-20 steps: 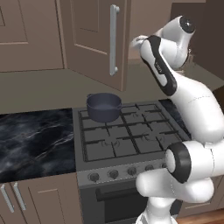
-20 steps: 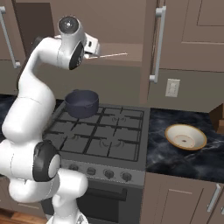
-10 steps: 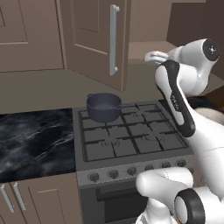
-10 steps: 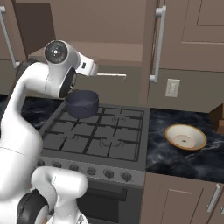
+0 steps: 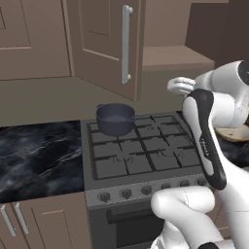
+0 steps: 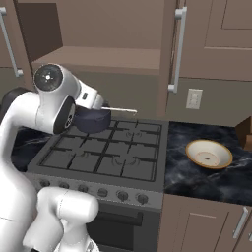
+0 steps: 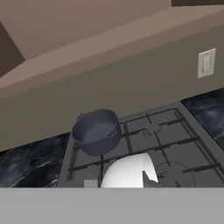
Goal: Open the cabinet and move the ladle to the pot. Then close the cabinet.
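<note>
The gripper [image 6: 101,106], fingers clamped on the ladle [image 6: 120,110] at one handle end, carries it near the pot [image 6: 93,120]; it looks light, stiff, slippery

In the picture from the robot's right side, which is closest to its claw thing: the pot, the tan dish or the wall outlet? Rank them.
From the end effector:
1. Pot, just below it at the stove's back left.
2. Wall outlet, on the wall to the right.
3. Tan dish, on the dark counter right of the stove.
</note>
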{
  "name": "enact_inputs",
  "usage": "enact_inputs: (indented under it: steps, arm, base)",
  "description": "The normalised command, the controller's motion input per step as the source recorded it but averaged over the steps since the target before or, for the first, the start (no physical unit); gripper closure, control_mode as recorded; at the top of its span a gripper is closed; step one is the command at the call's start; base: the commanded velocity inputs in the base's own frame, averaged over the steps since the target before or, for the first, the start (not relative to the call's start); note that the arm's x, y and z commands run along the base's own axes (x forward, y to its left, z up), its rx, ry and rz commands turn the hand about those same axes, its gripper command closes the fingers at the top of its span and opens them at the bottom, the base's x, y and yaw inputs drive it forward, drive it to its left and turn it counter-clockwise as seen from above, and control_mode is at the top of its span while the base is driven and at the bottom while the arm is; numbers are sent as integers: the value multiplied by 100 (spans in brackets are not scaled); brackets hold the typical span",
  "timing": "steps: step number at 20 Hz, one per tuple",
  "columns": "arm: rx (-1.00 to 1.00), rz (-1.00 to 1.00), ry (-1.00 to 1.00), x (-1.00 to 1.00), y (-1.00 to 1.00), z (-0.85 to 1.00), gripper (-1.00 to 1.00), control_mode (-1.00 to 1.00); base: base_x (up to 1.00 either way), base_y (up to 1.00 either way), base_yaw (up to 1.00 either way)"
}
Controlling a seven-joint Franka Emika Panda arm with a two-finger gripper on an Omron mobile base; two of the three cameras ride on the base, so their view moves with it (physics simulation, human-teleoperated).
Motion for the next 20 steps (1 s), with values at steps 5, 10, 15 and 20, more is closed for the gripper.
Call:
enact_inputs:
  steps: [5, 10, 15, 20]
  arm:
    - [8, 2, 16, 11, 0, -66, 100, -100]
    - [8, 6, 5, 37, 0, -43, 100, -100]
    - [3, 7, 0, 65, 6, -4, 100, -100]
    - [1, 7, 1, 80, 18, -17, 100, -100]
  base:
    - [0, 0, 0]
    - [0, 0, 0]
    - [0, 0, 0]
    - [0, 0, 0]
